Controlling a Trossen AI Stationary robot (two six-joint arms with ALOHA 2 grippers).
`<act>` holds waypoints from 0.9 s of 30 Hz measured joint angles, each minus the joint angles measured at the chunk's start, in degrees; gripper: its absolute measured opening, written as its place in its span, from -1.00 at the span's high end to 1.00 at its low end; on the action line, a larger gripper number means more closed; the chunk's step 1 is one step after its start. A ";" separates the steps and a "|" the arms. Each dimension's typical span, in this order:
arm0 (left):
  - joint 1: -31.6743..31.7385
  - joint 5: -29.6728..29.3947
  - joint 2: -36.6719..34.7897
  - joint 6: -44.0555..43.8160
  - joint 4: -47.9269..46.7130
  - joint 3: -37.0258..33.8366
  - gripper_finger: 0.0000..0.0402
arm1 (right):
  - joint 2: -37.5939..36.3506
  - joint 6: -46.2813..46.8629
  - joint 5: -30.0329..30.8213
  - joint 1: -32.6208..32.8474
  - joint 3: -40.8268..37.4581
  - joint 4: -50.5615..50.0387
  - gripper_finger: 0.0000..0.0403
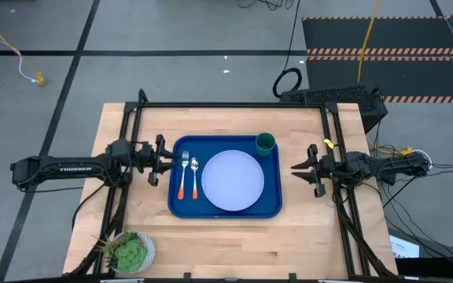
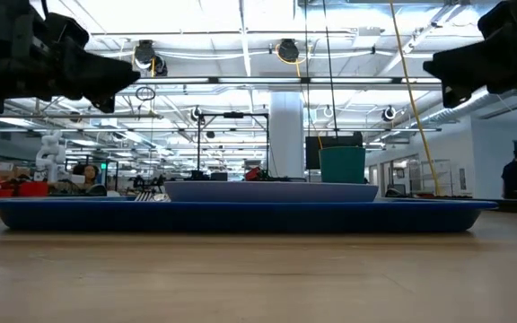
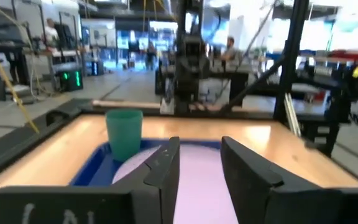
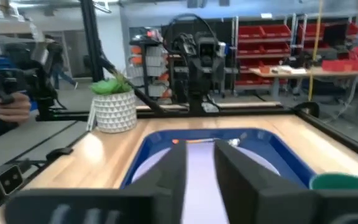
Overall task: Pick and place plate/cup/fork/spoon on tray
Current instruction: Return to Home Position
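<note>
On the table: large rectangular blue plastic tray [image 1: 176,206] with a raised rim sits mid-table, between the two dark arms.
Plate: round flat pale lavender-white plate [image 1: 233,180] lies inside the tray, filling most of its right and middle part.
Cup: small dark green round cup [image 1: 266,142] stands upright in the tray's far right corner, just beside the plate's rim; whether they touch is hard to tell.
Fork: small silver fork with an orange handle [image 1: 183,176] lies in the tray's left strip, tines pointing away from the near edge.
Spoon: small silver spoon with an orange handle [image 1: 194,177] lies just beside the fork, parallel to it, between fork and plate.
Left gripper: left gripper [image 1: 160,159] hovers off the table at the tray's left rim, fingers slightly apart, holding nothing.
Right gripper: right gripper [image 1: 304,168] hangs clear of the tray's right side, fingers spread, empty.
Bystander item: small white pot with a green plant [image 1: 130,252] stands near the table's front left corner, well apart from the tray.
Progress: all four pieces appear to rest on the tray, so the task looks finished.
Risk: left gripper sits close to the rim and cutlery; a low sweep while pulling back could nudge the tray or knock the fork against the spoon.
</note>
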 joint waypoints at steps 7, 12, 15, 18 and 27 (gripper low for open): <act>0.48 2.85 0.00 -1.21 -0.61 0.00 0.87 | 0.04 0.52 -5.74 -3.32 -0.08 -0.22 0.96; -1.35 4.20 0.00 -8.36 -1.30 0.02 0.98 | 0.16 2.06 -5.80 -3.62 -0.11 -3.35 0.99; -5.37 2.76 0.00 -9.67 -4.30 0.02 0.98 | 0.39 2.11 -5.73 -3.62 -0.11 -3.39 1.00; -10.97 -2.82 -0.01 -7.23 -6.33 0.02 0.99 | 0.36 2.67 -5.72 -3.62 -0.12 -3.54 1.00; -18.11 -12.63 -5.28 -0.97 -8.01 0.02 0.99 | 0.38 4.91 -6.24 -3.60 -0.17 -3.87 1.00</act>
